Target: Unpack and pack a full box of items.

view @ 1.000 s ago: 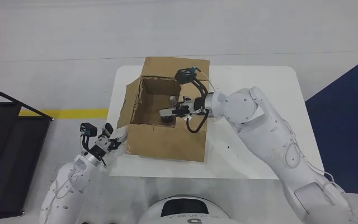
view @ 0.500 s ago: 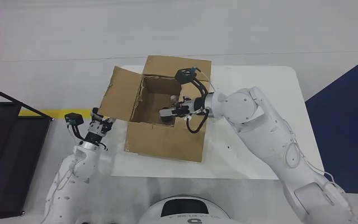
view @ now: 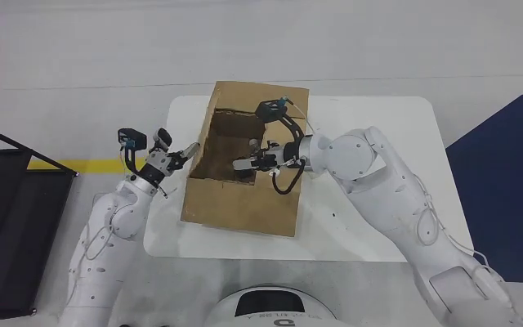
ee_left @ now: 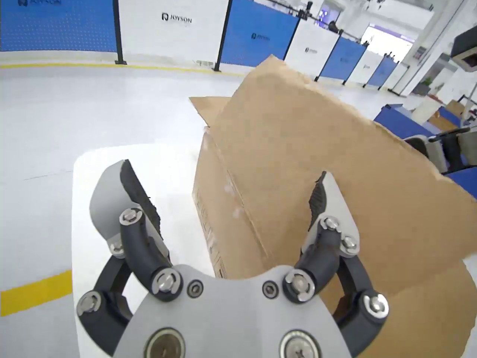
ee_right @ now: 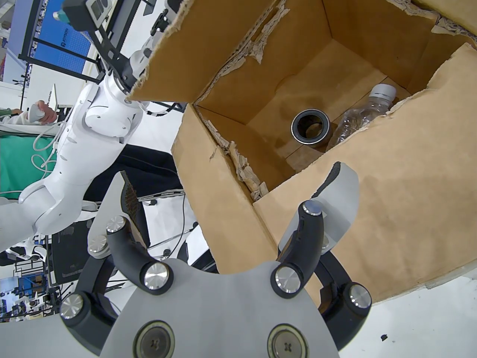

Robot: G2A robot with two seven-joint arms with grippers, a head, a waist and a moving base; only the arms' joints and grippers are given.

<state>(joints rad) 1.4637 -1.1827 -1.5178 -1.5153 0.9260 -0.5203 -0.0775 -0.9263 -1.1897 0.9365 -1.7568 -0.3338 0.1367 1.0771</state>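
We see the left gripper (ee_left: pixel 227 203) spread wide, empty, beside a flap of the box (ee_left: pixel 298 158); the right gripper (ee_right: pixel 233 188) gapes empty above its rim.

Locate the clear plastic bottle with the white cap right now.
In the right wrist view, the clear plastic bottle lies on the floor of the brown cardboard box, beside a black ring, partly hidden by a torn flap.

Factory hall — blue partition panels (ee_left: pixel 261 35), yellow floor line (ee_left: pixel 35 292)
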